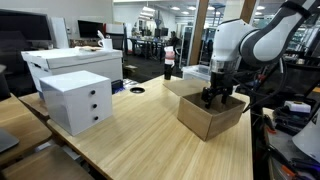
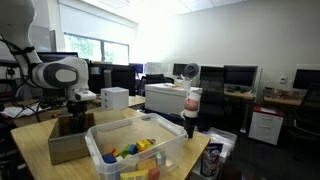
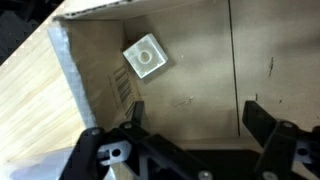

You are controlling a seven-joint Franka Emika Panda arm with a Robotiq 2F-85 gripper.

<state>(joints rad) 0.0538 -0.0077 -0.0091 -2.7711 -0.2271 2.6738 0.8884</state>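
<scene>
1 small pale square block (image 3: 146, 57) with 1 round stud on top lies flat inside the open cardboard box (image 3: 200, 60). It is turned diamond-wise, at about 11 o'clock in the wrist view, near a printed barcode. The brown box stands upright, flaps open, on the wooden table (image 1: 140, 135).

The box (image 3: 190, 60) is plain brown cardboard, matt and slightly rough. The block (image 3: 146, 57) in it looks like smooth pale plastic. The gripper (image 3: 192, 108) is matt black. The table (image 1: 140, 140) is smooth light wood with a faint sheen. The far drawers (image 1: 78, 100) are smooth matt white. The bin (image 2: 172, 150) is clear glossy plastic.
</scene>
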